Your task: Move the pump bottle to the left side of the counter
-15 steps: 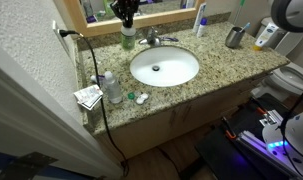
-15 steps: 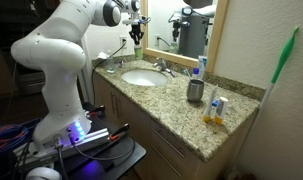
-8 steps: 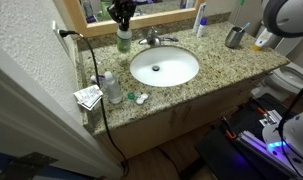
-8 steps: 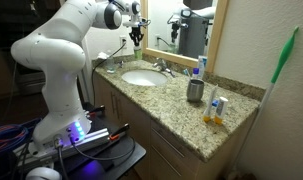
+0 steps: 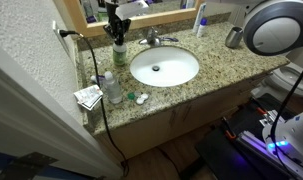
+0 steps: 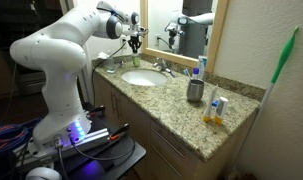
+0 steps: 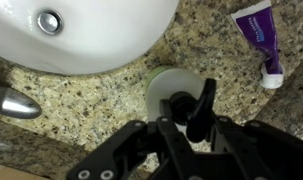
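Beside the sink [image 5: 166, 68], claw [image 7: 188, 125] looks clamped on the neck of the pump bottle [image 5: 119, 52], low over the counter [image 5: 221, 70]. Carry upright, clear the black cord [image 5: 92, 62], set down gently.

The small green translucent pump bottle [image 5: 119, 52] with its darker pump top stands upright, the top caught between the jaws. It is at the back of the speckled beige-brown granite table [image 5: 216, 72], just beside the rim of the table's oval white sink basin [image 5: 164, 67]. From above, in the wrist view, the bottle [image 7: 171, 92] shows as a pale green round over the granite [image 7: 226, 75]; whether its base touches the table cannot be told.
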Motion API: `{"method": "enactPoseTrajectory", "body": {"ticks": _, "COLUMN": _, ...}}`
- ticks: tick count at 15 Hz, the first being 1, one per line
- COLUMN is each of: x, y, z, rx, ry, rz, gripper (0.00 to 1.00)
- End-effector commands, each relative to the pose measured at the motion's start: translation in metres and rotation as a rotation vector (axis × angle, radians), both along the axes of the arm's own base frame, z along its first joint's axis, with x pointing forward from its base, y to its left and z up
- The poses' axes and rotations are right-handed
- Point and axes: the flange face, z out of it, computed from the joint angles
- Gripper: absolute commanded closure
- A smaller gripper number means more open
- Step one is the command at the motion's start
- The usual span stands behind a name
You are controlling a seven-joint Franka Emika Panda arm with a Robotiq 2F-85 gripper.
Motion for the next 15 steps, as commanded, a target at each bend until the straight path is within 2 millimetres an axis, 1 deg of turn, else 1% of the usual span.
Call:
{"method": "enactPoseTrajectory", "body": {"ticks": 1, "x": -0.001, "y": 0.014, "z": -0.006, "rx": 0.031, "ry": -0.02, "rz": 0.028, "gripper": 0.92}}
{"method": "enactPoseTrajectory", "body": {"ticks": 6, "x": -0.004, "y": 0.021, "z": -0.004, "rx": 0.036, "ry": -0.03, "rz": 0.028, "gripper": 0.92}}
{"method": "enactPoseTrajectory", "body": {"ticks": 7, "x": -0.004, "y": 0.021, "z": -0.004, "rx": 0.04, "ry": -0.033, "rz": 0.022, "gripper": 0.44}}
{"method": "enactPoseTrajectory", "body": {"ticks": 8, "x": -0.004, "y": 0.021, "z": -0.004, "rx": 0.043, "ry": -0.035, "rz": 0.02, "gripper": 0.42}}
{"method": "enactPoseTrajectory", "body": {"ticks": 9, "x": -0.004, "y": 0.022, "z": -0.004, "rx": 0.046, "ry": -0.039, "rz": 0.018, "gripper": 0.37}}
{"method": "enactPoseTrajectory", "body": {"ticks": 12, "x": -0.004, "y": 0.022, "z": 0.005, "rx": 0.055, "ry": -0.065, "rz": 0.013, "gripper": 0.16}}
{"method": "enactPoseTrajectory", "body": {"ticks": 13, "x": -0.002, "y": 0.023, "z": 0.011, "rx": 0.057, "ry": -0.077, "rz": 0.009, "gripper": 0.1}}
{"method": "enactPoseTrajectory", "body": {"ticks": 14, "x": -0.002, "y": 0.023, "z": 0.017, "rx": 0.061, "ry": -0.086, "rz": 0.007, "gripper": 0.02}}
{"method": "enactPoseTrajectory", "body": {"ticks": 15, "x": -0.004, "y": 0.022, "z": 0.025, "rx": 0.06, "ry": -0.083, "rz": 0.005, "gripper": 0.01}}
